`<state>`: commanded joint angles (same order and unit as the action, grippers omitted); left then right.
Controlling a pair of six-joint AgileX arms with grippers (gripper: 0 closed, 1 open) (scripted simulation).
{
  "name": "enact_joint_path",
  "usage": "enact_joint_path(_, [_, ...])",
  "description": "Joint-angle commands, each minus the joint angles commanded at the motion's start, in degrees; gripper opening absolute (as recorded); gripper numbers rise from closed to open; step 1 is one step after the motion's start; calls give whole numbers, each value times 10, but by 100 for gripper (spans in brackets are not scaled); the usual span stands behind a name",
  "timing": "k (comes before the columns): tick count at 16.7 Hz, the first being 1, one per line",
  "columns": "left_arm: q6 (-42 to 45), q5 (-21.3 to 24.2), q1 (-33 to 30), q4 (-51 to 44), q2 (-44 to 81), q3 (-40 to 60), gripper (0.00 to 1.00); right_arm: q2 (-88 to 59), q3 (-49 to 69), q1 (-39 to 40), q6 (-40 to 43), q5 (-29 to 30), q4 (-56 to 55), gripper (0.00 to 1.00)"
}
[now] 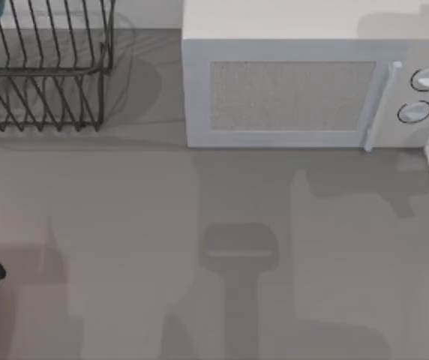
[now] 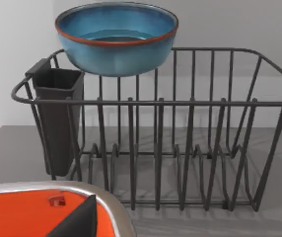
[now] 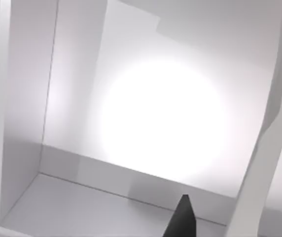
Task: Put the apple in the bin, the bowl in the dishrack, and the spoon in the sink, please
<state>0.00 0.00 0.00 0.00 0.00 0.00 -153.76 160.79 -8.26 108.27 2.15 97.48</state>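
Grey desk point(image 1: 124, 247) holds a white microwave point(image 1: 297, 97) at the back and the black wire dishrack point(image 2: 180, 148) at back left. The teal bowl point(image 2: 116, 37) sits on the dishrack's top edge, above a dark cutlery holder point(image 2: 57, 118). Whether either hand is open or closed cannot be told.

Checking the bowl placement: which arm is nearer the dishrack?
Left. The left gripper faces the dishrack over the bin; the right gripper faces a white box instead.
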Motion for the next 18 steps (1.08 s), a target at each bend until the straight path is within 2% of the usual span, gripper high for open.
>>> enact_joint_path(4, [0,0,0,0,0,0,100,-40,56,-3,-6,0,14,0])
enact_joint_path(10, [0,0,0,0,0,0,100,-23,31,-1,-3,10,33,0])
enact_joint_path(18, [0,0,0,0,0,0,100,-118,169,-2,-2,7,64,0])
